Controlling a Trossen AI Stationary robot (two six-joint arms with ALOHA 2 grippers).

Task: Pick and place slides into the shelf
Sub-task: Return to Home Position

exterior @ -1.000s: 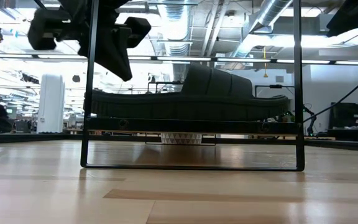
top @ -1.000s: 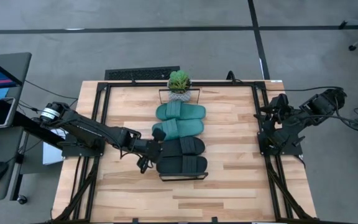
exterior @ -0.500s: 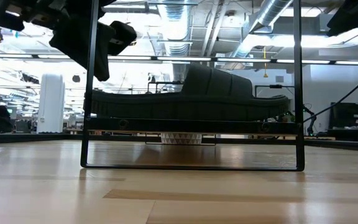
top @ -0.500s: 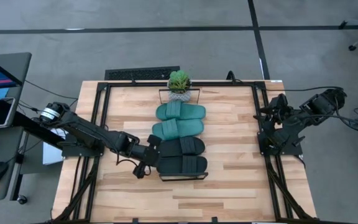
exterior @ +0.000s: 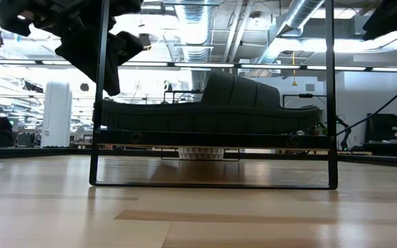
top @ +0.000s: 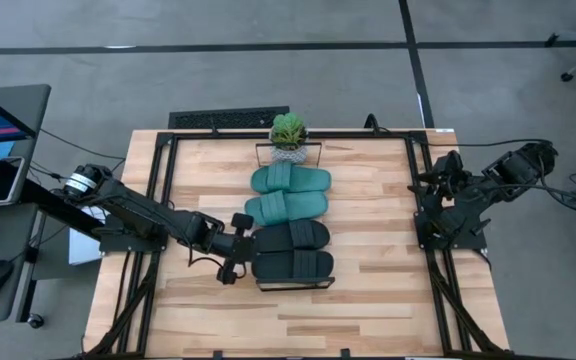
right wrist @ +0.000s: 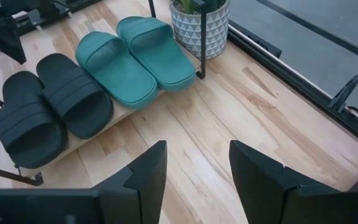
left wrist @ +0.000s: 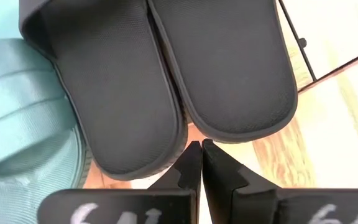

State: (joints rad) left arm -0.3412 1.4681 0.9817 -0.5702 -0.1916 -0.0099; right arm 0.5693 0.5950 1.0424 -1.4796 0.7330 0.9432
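High view: all 4 slides [top: 290,222] lie on the shelf [exterior: 332,103], 2 teal, 2 black. Left gripper [left wrist: 201,146] hangs just beside the black pair's ends, fingers pinched together, holding nothing. Right gripper [right wrist: 196,152] is parked at the table [top: 368,300] edge, fingers apart, empty. The risk: a low retreat clips a black slide and drags it off.

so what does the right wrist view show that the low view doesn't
Only the right wrist view: two teal-green slides and two black slides in a row on the shelf, beyond the open right gripper. Only the low view: the room behind, with ceiling ducts. Both: the shelf, the end black slide on it, and the left gripper beside it.
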